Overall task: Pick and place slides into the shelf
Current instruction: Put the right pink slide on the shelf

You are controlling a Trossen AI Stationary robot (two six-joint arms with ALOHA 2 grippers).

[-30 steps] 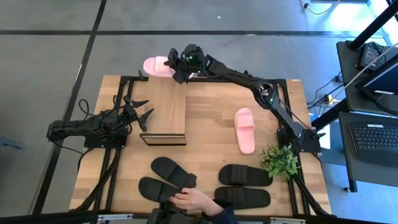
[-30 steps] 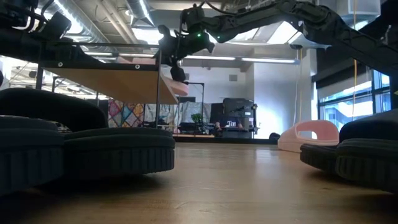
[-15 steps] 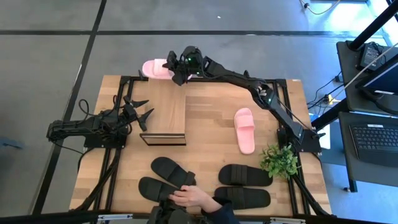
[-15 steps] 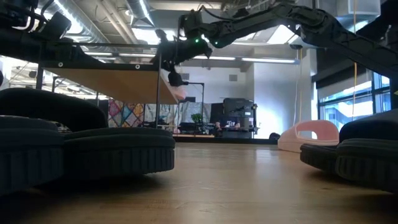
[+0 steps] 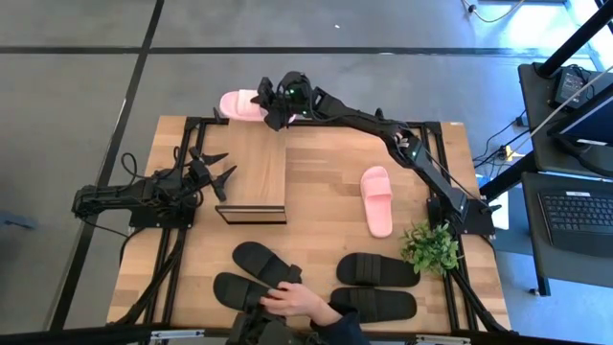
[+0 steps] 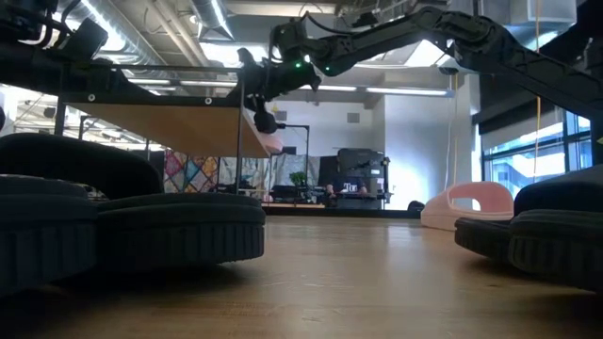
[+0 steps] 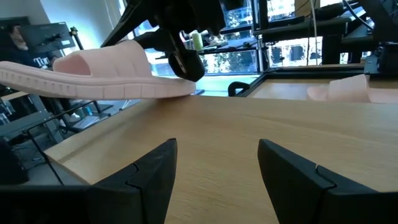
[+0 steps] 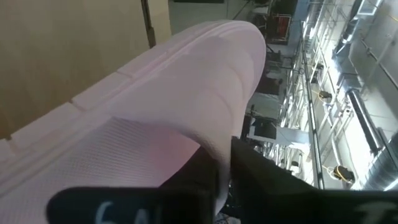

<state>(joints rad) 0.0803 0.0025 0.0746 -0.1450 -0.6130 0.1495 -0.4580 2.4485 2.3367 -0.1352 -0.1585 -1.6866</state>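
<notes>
A light pink slide (image 5: 239,103) lies on the far end of the shelf's light-wood top board (image 5: 254,177) and juts past its far edge. In the left wrist view the slide's (image 7: 106,71) sole rests on the board (image 7: 249,124). My right gripper (image 5: 277,111) reaches in from the table's right and is at the slide's right end. My left gripper (image 5: 218,172) waits open by the shelf's left side, its fingers (image 7: 155,174) holding nothing. A second pink slide (image 5: 377,199) lies on the table. My right gripper comes nearly level from the table's right at the pink slide's right end, next to the strap (image 8: 205,93). One dark finger (image 7: 186,61) shows just above the footbed and another (image 8: 249,177) beside the strap's edge. The slide hides the rest. Its sole (image 7: 149,92) lies on the shelf's board.
Several black slides (image 5: 263,264) (image 5: 376,270) lie along the table's near edge, with a person's hand (image 5: 297,305) on the left ones. A small green plant (image 5: 431,247) stands at the right, near the right arm's base.
</notes>
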